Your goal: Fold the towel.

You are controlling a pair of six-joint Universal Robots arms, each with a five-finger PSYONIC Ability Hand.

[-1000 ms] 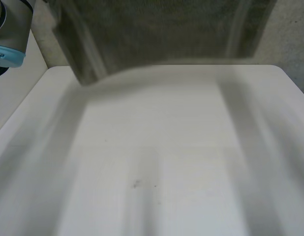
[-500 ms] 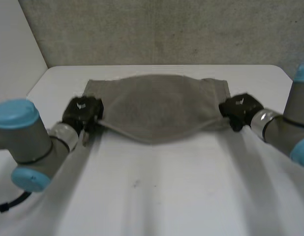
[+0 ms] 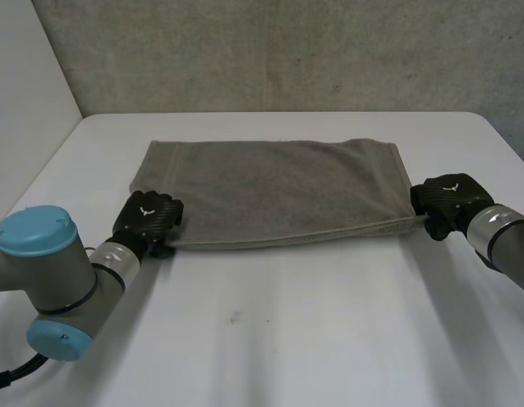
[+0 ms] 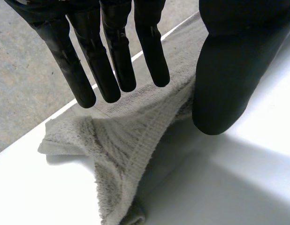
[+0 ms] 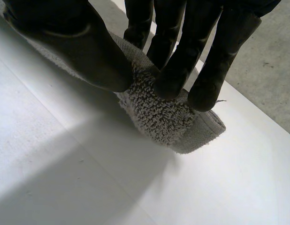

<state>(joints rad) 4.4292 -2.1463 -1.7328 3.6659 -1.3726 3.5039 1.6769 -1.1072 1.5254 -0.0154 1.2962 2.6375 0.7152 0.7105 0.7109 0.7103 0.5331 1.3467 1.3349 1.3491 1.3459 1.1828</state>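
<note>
A grey towel (image 3: 270, 191) lies doubled over on the white table (image 3: 287, 339), its long sides running left to right. My left hand (image 3: 147, 216) is at the towel's near left corner. In the left wrist view its fingers (image 4: 112, 61) are straight and spread from the thumb (image 4: 229, 70), open above the rumpled corner (image 4: 121, 140) without gripping it. My right hand (image 3: 448, 199) is at the near right corner. There the thumb and fingers (image 5: 182, 47) pinch the bunched towel corner (image 5: 159, 117), which is held a little above the table.
A grey wall (image 3: 287, 51) rises just behind the table's far edge. Bare table surface stretches in front of the towel, with a small dark speck (image 3: 235, 318) near the middle.
The towel came down from in front of the camera and now lies flat, its sagging near edge pulled straight. My left hand has let go of its corner and opened.
</note>
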